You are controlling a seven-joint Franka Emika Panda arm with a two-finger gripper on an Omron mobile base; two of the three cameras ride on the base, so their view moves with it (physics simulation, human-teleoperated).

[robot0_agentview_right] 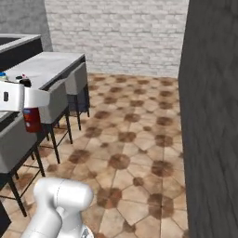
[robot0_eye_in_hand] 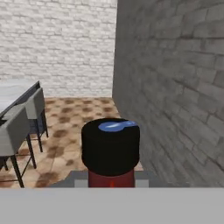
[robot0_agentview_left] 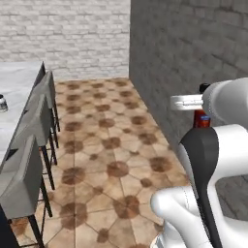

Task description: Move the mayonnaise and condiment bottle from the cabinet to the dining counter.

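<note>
We see the condiment bottle (robot0_eye_in_hand: pixel 110 151), a slim red bottle with a dark cap, carried up off the floor in the end effector (robot0_agentview_left: pixel 201 118), whose fingers are pinched together on it; in the hand view the black cap fills the lower middle, with the red body just below it. From the left base view the red bottle shows as a small patch beside the white arm, close to the grey brick wall (robot0_agentview_left: pixel 189 53) on the right. From the right base view it hangs under the white hand at the left edge, in front of the grey stools (robot0_agentview_right: pixel 56 100). On the dining bench (robot0_agentview_left: pixel 14 85), the long marble slab to the left, a small jar (robot0_agentview_left: pixel 3 103) with a dark lid stands near its edge, well apart from the bottle; it is too small for us to tell whether it is the mayonnaise. A row of stools stands along the bench's side. The floor (robot0_agentview_left: pixel 106 145) is brown and tan tile, and a pale brick wall (robot0_agentview_right: pixel 116 32) closes the far end.
</note>
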